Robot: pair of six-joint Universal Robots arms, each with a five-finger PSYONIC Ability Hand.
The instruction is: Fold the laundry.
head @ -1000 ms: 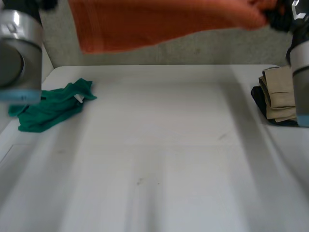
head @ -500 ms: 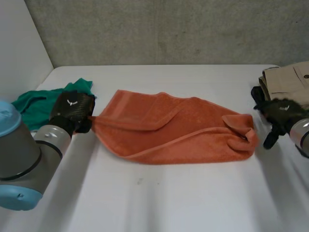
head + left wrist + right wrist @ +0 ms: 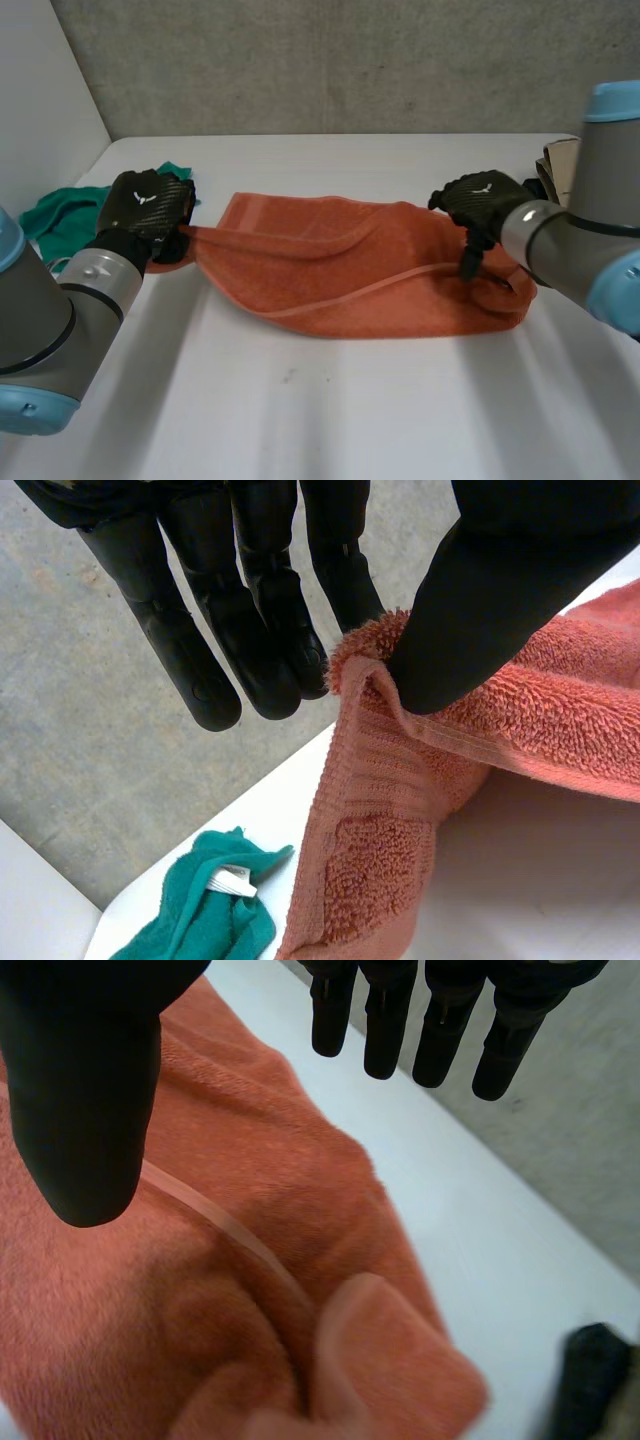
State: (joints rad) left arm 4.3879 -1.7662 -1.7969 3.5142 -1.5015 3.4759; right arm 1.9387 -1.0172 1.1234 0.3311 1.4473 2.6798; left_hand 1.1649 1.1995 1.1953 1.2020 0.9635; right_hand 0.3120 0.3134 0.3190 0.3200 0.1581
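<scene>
Orange towel [image 3: 340, 275] corner pinched in left robot hand [image 3: 250, 610]; right robot hand [image 3: 80, 1090] straight-fingered.

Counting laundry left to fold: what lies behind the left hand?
A crumpled green cloth on the table; the left hand, pinching the orange towel, covers part of it.

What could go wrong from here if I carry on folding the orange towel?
1. The left hand pinches just the corner tip of the orange towel; a firm pull might slip it free.
2. The right hand is open above the towel's rumpled end and holds nothing; folding now would likely trap those creases.
3. The green cloth lies right beside the left hand and could get dragged along.
</scene>
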